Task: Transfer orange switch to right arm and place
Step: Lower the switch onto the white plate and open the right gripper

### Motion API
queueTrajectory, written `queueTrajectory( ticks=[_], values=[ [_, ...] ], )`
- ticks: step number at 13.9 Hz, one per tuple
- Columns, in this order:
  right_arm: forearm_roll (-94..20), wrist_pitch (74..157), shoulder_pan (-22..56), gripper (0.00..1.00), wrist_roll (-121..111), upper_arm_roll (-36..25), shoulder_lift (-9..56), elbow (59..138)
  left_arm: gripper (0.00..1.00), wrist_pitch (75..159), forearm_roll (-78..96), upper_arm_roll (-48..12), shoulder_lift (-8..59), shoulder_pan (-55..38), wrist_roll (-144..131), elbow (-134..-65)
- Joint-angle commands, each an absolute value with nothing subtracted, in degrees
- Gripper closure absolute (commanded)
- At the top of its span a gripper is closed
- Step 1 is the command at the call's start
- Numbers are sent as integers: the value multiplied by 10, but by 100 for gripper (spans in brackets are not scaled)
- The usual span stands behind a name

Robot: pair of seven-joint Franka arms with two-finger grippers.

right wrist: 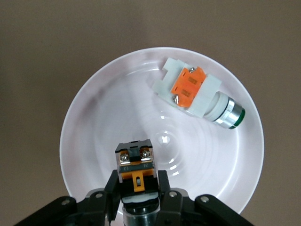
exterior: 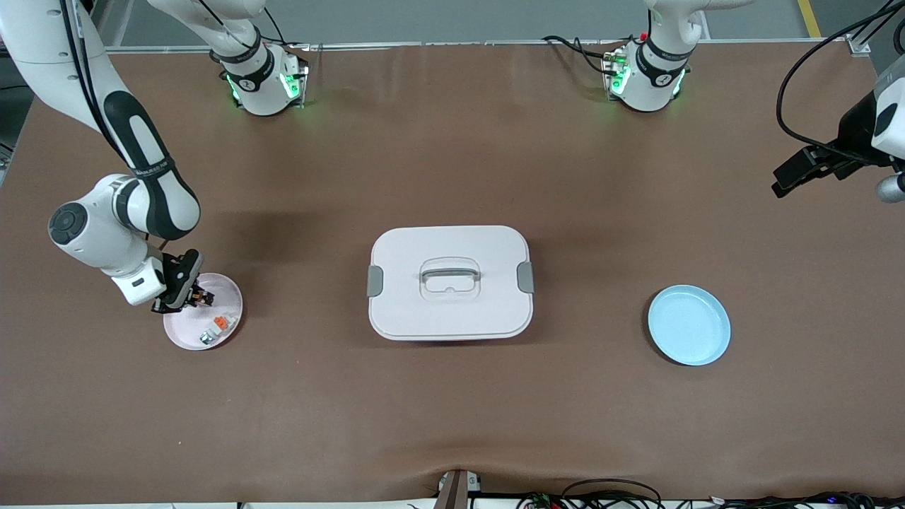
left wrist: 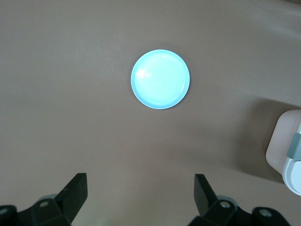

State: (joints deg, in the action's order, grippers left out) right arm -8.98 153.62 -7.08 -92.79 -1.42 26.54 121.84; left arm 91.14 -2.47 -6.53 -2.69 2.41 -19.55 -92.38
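The orange switch (right wrist: 136,165), a small black block with an orange part, is clamped between the fingers of my right gripper (right wrist: 137,186), which is shut on it. It hangs just over the white plate (right wrist: 103,117) at the right arm's end of the table (exterior: 203,297). In the front view the right gripper (exterior: 187,293) is at the plate's (exterior: 180,338) rim. My left gripper (left wrist: 141,193) is open and empty, held high at the left arm's end (exterior: 783,184), where the arm waits.
A white-and-grey piece with an orange tab (right wrist: 193,92) lies on the same white plate (exterior: 218,326). A white lidded box (exterior: 450,283) stands mid-table. A light blue plate (exterior: 689,325) (left wrist: 160,79) lies toward the left arm's end.
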Motion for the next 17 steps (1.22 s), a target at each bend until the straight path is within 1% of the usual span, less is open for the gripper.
queueTrajectory(
  ticks=[1, 5, 6, 7, 13, 17],
  values=[
    [-102, 1546, -81, 100, -935, -4, 279, 1208, 0, 918, -17, -69, -34, 29, -198, -933],
    [-103, 1546, -83, 100, -932, -4, 291, 1201, 0, 922, -16, -69, -34, 27, -210, -933],
    [-106, 1545, -83, 97, -929, -4, 291, 1201, 0, 922, -16, -69, -34, 26, -215, -933],
    [-114, 1544, -83, 1, -929, -4, 291, 1201, 0, 922, -16, -70, -34, 25, -215, -933],
    [-122, 1524, -83, 0, -933, -4, 284, 1199, 0, 922, -15, -70, -38, 25, -215, -933],
    [-122, 1426, -83, 0, -932, -6, 263, 1160, 0, 921, -15, -70, -40, 25, -215, -933]
  ],
)
